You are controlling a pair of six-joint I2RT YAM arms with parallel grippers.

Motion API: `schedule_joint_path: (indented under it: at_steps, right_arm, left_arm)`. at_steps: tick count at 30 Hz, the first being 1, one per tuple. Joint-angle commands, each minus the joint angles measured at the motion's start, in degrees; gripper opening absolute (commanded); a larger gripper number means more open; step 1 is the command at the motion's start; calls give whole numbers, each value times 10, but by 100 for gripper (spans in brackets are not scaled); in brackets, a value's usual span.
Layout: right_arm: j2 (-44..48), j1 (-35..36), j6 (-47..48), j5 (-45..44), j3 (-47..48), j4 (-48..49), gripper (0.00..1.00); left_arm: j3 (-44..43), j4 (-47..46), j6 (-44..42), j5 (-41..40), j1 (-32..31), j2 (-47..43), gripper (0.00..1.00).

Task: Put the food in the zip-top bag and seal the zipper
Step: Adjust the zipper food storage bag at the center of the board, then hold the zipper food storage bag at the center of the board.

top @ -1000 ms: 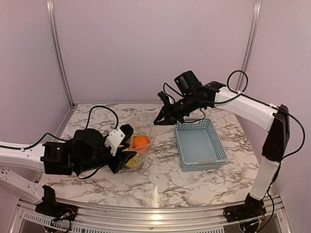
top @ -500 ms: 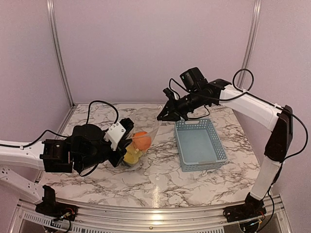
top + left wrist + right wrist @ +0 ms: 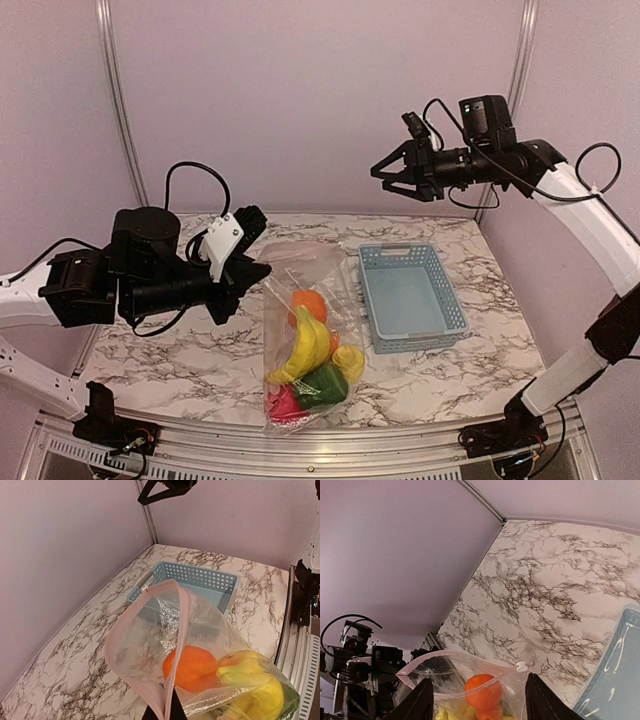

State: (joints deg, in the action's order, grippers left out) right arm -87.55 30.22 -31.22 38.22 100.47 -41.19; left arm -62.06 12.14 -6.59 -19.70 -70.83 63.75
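Left claw (image 3: 250, 275): clenched on the bag (image 3: 300, 272), pinching one corner at the zipper (image 3: 177, 611). The bag trails away from my grip toward the near edge of the surface (image 3: 190, 370). Its mouth gapes and the strip is not pressed together. Inside: orange (image 3: 309, 303) closest to my grip, then bananas (image 3: 305, 350), green pepper (image 3: 322, 385), red ball (image 3: 283, 405) farthest.

Right claw (image 3: 388, 170): released, grasping nothing, high in the air, well apart from the bag. Basket (image 3: 420, 342) sits low beneath it, just beside the bag.

The marble-patterned table (image 3: 440, 375) carries the grey-blue basket (image 3: 410, 298) at its right; whether the zip-top bag (image 3: 300, 285) touches it is unclear.
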Motion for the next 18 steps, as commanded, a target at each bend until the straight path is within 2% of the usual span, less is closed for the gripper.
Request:
schedule_joint_path:
  at_steps: [1, 6, 9, 13, 18]
  right_arm:
    - [67, -23, 120, -38, -101, -4, 64]
    - [119, -23, 141, -21, -270, 107, 69]
    - [131, -20, 134, -1, -341, 175, 78]
    - [131, -3, 168, -1, -387, 238, 98]
    - [69, 28, 199, 26, -391, 310, 98]
  left_arm:
    - [38, 82, 23, 26, 0, -53, 0]
    - [94, 99, 56, 9, 3, -100, 0]
    - [117, 93, 62, -7, 4, -121, 0]
    - [120, 88, 84, -20, 4, -137, 0]
    - [125, 76, 74, -32, 4, -147, 0]
